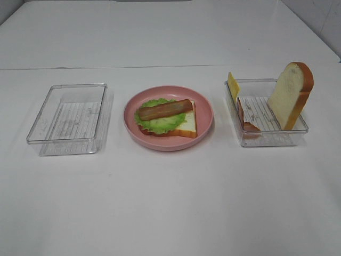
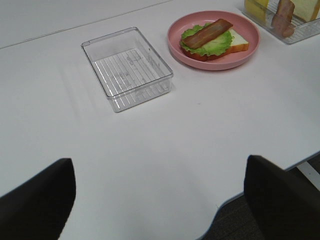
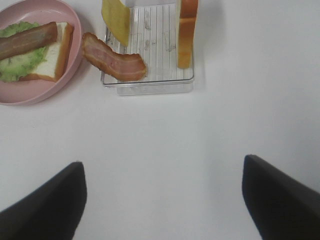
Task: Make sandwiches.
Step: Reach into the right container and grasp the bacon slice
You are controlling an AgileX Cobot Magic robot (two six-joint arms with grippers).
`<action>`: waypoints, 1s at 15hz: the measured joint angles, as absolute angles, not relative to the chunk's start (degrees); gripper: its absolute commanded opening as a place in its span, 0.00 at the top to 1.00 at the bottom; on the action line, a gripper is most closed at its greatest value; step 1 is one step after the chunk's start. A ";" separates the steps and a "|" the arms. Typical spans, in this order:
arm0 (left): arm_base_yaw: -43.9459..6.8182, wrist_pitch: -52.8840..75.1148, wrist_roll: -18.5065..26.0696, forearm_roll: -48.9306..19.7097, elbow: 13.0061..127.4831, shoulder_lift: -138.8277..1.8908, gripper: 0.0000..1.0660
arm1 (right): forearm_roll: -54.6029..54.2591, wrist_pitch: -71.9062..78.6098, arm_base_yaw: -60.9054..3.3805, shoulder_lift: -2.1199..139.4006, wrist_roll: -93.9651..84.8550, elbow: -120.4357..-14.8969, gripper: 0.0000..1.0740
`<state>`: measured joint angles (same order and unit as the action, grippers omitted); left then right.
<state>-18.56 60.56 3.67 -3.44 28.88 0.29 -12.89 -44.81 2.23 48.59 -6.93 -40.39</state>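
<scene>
The partly stacked sandwich (image 1: 166,116) lies on the round pink plate (image 1: 170,145). It is one white bread slice (image 1: 187,124), green lettuce (image 1: 157,124) and a brown bacon strip (image 1: 164,110) on top. It also shows in the left wrist view (image 2: 207,37) and the right wrist view (image 3: 30,50). A second bread slice (image 1: 290,93) stands upright in the right clear tray (image 1: 266,140), with yellow cheese (image 1: 233,84) and a pink-red strip (image 1: 246,120) leaning on its left wall. My left gripper (image 2: 160,200) and right gripper (image 3: 162,200) are open, empty and well short of these things.
An empty clear tray (image 1: 64,141) stands left of the plate and also shows in the left wrist view (image 2: 142,92). The table's front edge (image 2: 260,182) runs close under the left gripper. Neither arm shows in the exterior high view.
</scene>
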 measured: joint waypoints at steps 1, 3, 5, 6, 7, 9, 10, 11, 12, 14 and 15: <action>-18.56 60.56 3.67 -3.44 28.88 0.29 0.18 | -14.09 -45.44 2.23 53.46 -8.94 -43.89 0.25; -18.56 60.56 3.67 -3.44 28.82 0.29 0.18 | -19.37 -51.05 2.23 68.70 -15.07 -55.23 0.28; -18.56 60.56 3.67 -3.44 28.82 0.29 0.18 | -21.89 -53.40 2.23 74.77 -17.07 -60.16 0.33; -18.56 60.56 3.67 -3.44 28.82 0.29 0.18 | -23.26 -54.55 2.01 78.04 -18.16 -63.20 0.35; -18.56 60.56 3.67 -3.44 28.71 0.29 0.18 | -23.66 -55.00 0.92 81.13 -18.79 -65.55 0.36; -18.56 60.50 3.67 -3.44 28.65 0.29 0.18 | -22.92 -55.29 -4.07 86.40 -19.31 -69.73 0.40; -18.56 60.50 3.67 -3.44 28.65 0.29 0.18 | -21.66 -55.41 -6.76 89.44 -17.82 -71.73 0.40; -18.56 60.50 3.67 -3.44 28.65 0.29 0.18 | -20.74 -55.46 -8.71 92.59 -15.01 -73.68 0.40; -18.56 60.50 3.67 -3.44 28.65 0.29 0.18 | -20.45 -55.46 -9.34 93.85 -13.81 -74.60 0.40; -18.56 60.50 3.67 -3.44 28.65 0.29 0.18 | -20.11 -57.81 -11.29 102.10 -8.02 -81.76 0.40; -18.56 60.50 3.67 -3.44 28.65 0.29 0.18 | -20.00 -59.70 -11.29 104.74 -5.67 -84.22 0.40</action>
<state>-18.56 60.50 3.67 -3.44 28.65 0.29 -20.00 -59.70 -11.29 104.74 -5.67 -84.22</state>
